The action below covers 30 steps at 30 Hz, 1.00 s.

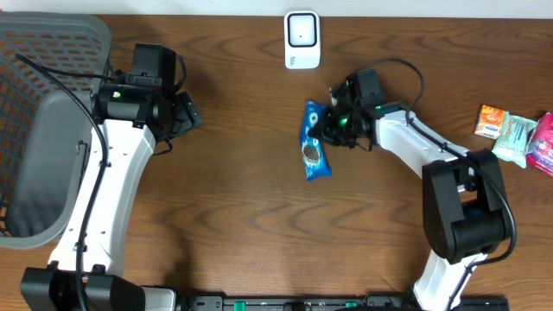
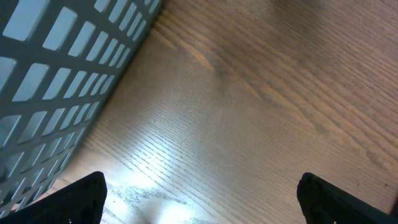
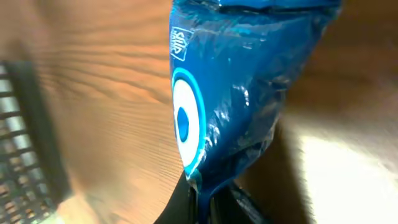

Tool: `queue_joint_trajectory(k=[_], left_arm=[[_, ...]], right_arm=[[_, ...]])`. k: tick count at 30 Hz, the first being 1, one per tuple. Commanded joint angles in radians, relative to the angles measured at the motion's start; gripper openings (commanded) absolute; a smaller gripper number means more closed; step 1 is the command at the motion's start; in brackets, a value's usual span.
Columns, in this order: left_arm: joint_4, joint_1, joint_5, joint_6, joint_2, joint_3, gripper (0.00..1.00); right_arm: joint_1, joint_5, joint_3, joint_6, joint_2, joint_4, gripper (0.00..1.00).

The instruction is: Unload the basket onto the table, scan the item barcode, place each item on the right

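Near the front edge of the table the two arms rise from their bases; the left gripper hangs over bare wood just beside the basket, its jaws stand wide apart and nothing is between them; in the left wrist view its fingers show only as dark tips in the lower corners, with the grey basket wall to the left; the right gripper is closed tight on the pack, a blue one with a cookie printed on it; the pack is near the middle of the table, its long right side at the gripper and one end pointing to the near side; in the right wrist view a thin edge of the blue foil is pinched between the dark fingers; whether the pack rests on the wood or is lifted, I cannot tell; at the right edge lie three snacks, well apart from the pack; farthest, at the back edge, lies the white scanner, beyond the pack and not touching it.
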Motion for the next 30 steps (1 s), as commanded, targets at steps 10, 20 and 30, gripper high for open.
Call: queue_joint_trajectory(k=[10, 20, 30], left_arm=[[-0.004, 0.000, -0.020, -0.005, -0.005, -0.003, 0.98], [-0.004, 0.000, -0.020, -0.005, -0.005, -0.003, 0.98], [-0.004, 0.000, -0.020, -0.005, -0.005, -0.003, 0.98]], right_arm=[[-0.008, 0.109, -0.002, 0.084, -0.029, -0.037, 0.01], [-0.007, 0.217, -0.085, 0.120, -0.013, -0.111, 0.02], [-0.002, 0.230, -0.180, 0.129, -0.008, 0.003, 0.01]])
